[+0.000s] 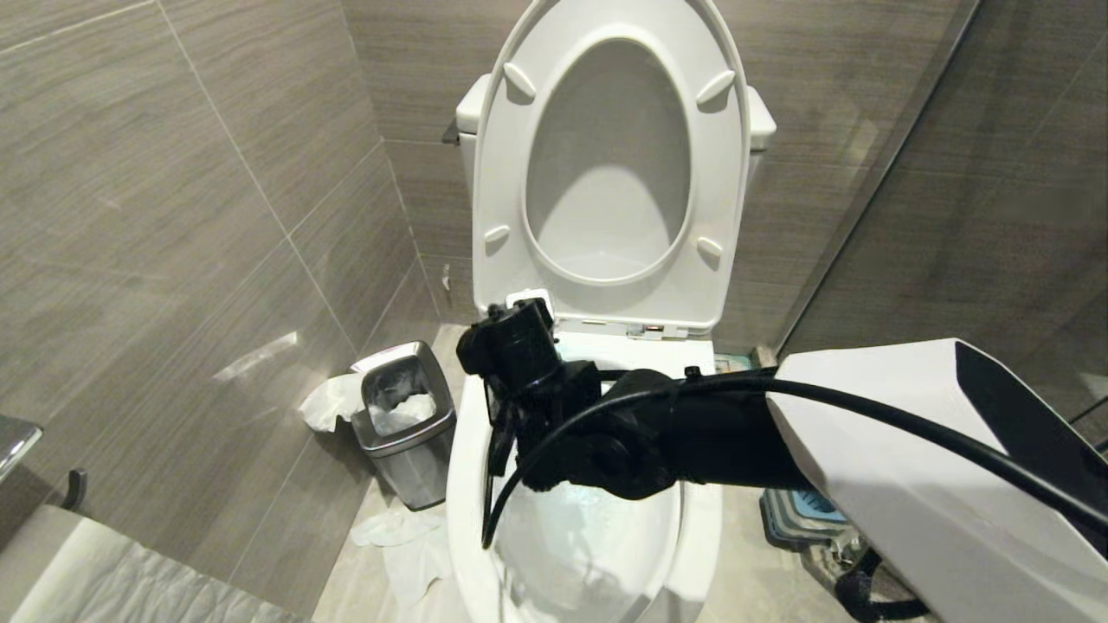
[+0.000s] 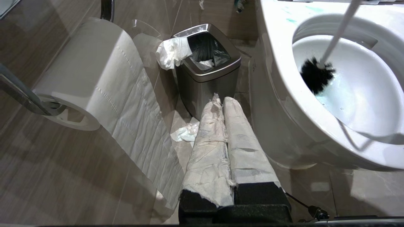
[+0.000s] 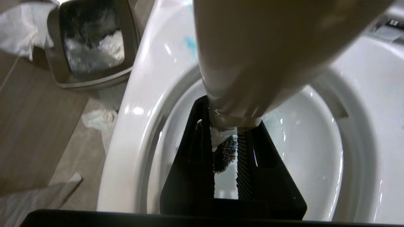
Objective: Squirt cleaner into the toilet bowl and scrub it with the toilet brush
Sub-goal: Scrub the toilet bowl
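Observation:
The toilet bowl point(image 1: 463, 484) stands open, its seat and lid point(image 1: 606, 156) raised against the tank. My right arm point(image 1: 692, 433) reaches over the bowl. My right gripper point(image 3: 228, 126) points down into the bowl, shut on the white handle point(image 3: 252, 63) of the toilet brush. The brush's black bristle head point(image 2: 315, 77) presses against the inner wall of the bowl near the water. Cleaner shows as a pale blue tint in the water point(image 2: 334, 97) and as turquoise smears on the rim point(image 2: 290, 20). My left gripper point(image 2: 223, 99), its fingers wrapped in white paper, is shut on nothing, low beside the bowl.
A small steel bin point(image 2: 205, 72) with tissue over its edge stands on the floor just left of the bowl. Crumpled tissue point(image 2: 186, 132) lies by it. A toilet paper roll point(image 2: 88, 72) with a long hanging strip is on the left wall. The brush's striped base point(image 1: 805, 512) sits right of the toilet.

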Controlling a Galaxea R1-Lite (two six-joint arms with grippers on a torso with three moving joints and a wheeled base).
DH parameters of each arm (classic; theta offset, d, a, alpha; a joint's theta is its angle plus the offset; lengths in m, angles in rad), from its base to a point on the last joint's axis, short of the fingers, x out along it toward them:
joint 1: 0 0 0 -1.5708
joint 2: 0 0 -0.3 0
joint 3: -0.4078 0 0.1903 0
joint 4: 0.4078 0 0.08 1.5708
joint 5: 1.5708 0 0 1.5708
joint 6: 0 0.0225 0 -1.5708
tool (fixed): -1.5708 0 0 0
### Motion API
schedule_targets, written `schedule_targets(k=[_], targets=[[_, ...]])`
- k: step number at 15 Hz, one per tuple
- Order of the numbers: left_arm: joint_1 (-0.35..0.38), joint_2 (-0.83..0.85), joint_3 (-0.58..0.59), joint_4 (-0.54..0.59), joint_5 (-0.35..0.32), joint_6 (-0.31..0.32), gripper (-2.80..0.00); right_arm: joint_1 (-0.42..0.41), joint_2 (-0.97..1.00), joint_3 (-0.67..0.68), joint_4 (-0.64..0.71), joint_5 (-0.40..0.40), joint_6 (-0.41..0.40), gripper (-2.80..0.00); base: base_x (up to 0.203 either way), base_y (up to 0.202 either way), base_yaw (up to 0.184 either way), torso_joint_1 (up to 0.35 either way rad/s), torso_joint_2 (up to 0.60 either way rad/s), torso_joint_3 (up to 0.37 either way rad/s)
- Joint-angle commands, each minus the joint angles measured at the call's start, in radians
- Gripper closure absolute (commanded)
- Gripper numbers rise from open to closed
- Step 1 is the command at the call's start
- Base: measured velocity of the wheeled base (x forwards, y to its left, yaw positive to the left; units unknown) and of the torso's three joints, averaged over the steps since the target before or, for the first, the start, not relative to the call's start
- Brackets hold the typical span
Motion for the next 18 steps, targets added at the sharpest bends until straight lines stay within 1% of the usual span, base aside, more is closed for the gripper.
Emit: schedule_targets(k=[1,4,6,7,10,13,15,18], targets=[[-0.001,0.001,0.0,0.0,0.0,0.0,0.0,0.023,-0.084,0.14,-0.002,-0.015,0.041,0.0,0.0,0.0,0.0,0.0,0.0,0.0],[0.0,0.001,0.0,0.0,0.0,0.0,0.0,0.021,-0.188,0.338,-0.006,-0.027,0.115,0.0,0.0,0.0,0.0,0.0,0.0,0.0],[-0.001,0.001,0.0,0.0,0.0,0.0,0.0,-0.023,-0.256,0.426,-0.008,-0.039,0.155,0.0,0.0,0.0,0.0,0.0,0.0,0.0],[0.0,0.001,0.0,0.0,0.0,0.0,0.0,-0.056,-0.279,0.433,-0.009,-0.04,0.161,0.0,0.0,0.0,0.0,0.0,0.0,0.0],[0.001,0.001,0.0,0.0,0.0,0.0,0.0,-0.131,-0.295,0.413,-0.01,-0.04,0.154,0.0,0.0,0.0,0.0,0.0,0.0,0.0],[0.0,0.001,0.0,0.0,0.0,0.0,0.0,-0.156,-0.262,0.359,-0.012,-0.032,0.15,0.0,0.0,0.0,0.0,0.0,0.0,0.0],[0.001,0.001,0.0,0.0,0.0,0.0,0.0,-0.159,-0.19,0.269,-0.014,-0.017,0.149,0.0,0.0,0.0,0.0,0.0,0.0,0.0],[0.001,0.001,0.0,0.001,0.0,0.0,0.0,-0.163,-0.059,0.082,-0.01,-0.012,0.13,0.0,0.0,0.0,0.0,0.0,0.0,0.0]])
